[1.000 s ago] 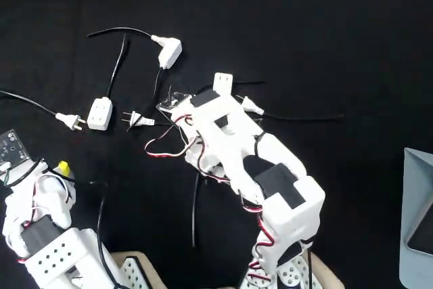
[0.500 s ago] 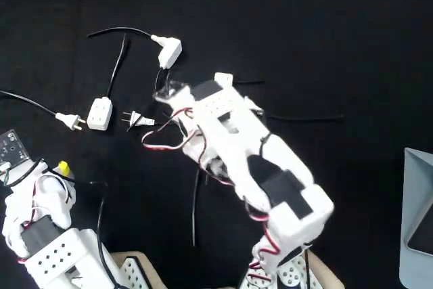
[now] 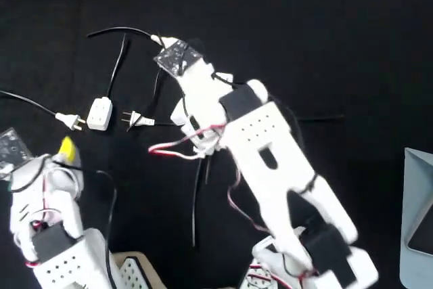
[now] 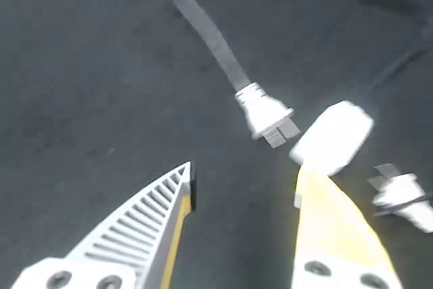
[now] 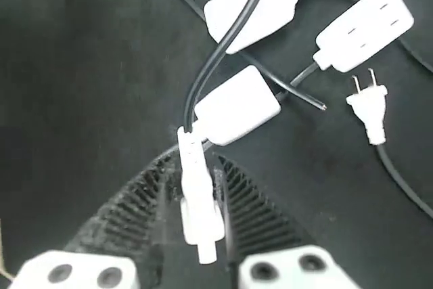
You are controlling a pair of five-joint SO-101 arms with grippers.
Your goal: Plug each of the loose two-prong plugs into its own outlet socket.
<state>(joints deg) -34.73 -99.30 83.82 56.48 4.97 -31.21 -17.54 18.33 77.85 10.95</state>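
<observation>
**Right end effector** (image 5: 194,167): I see its two dark ribbed fingers pinching a white held plug (image 5: 199,214). The plug's far end lies against the edge of a white socket block (image 5: 237,106). I cannot tell where its prongs point. Its black cord (image 5: 223,45) arcs away over a second white block (image 5: 250,13).

**Left end effector** (image 4: 245,170): spread wide and gripping nothing, above the black bench (image 4: 81,65).

**Small outlet socket** (image 3: 99,113): lies toward the bench's left side, flanked by two loose plugs.
- **Left plug** (image 3: 67,121): its prongs sit just short of the socket, and neither is seated.
- **Right plug** (image 3: 139,120): near the socket, prongs toward it, apart from it.

**Arms, high view:** the right arm stretches across the bench with its wrist over the far cords. The left arm sits at the near left corner.
</observation>
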